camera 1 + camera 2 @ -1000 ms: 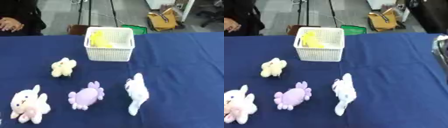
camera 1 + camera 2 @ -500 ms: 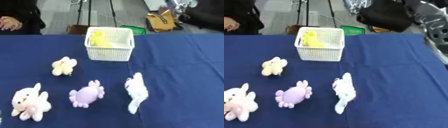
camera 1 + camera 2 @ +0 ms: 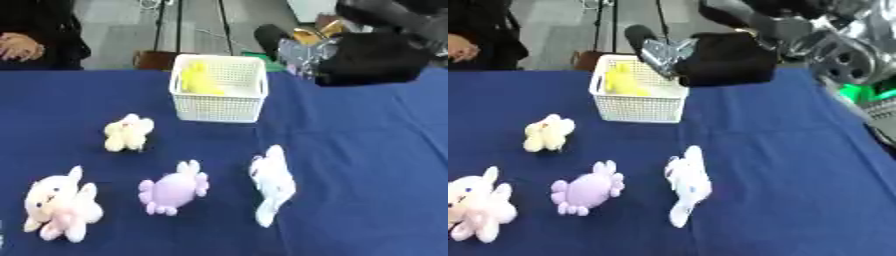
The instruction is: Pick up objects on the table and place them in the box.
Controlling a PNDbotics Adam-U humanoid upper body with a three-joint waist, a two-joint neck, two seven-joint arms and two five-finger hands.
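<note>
Your right hand (image 3: 710,57), fingers too blurred to tell, hangs upper right of the basket (image 3: 219,95), while four plush toys lie centre to lower left on the cloth (image 3: 367,165), right side open.

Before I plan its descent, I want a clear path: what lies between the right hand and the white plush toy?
Only bare blue tablecloth, seen in the left eye view, separates the right hand from the white plush toy; the basket stands off to the side.

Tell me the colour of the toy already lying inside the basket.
Yellow: the toy shows best in the left eye view, inside the white basket.
</note>
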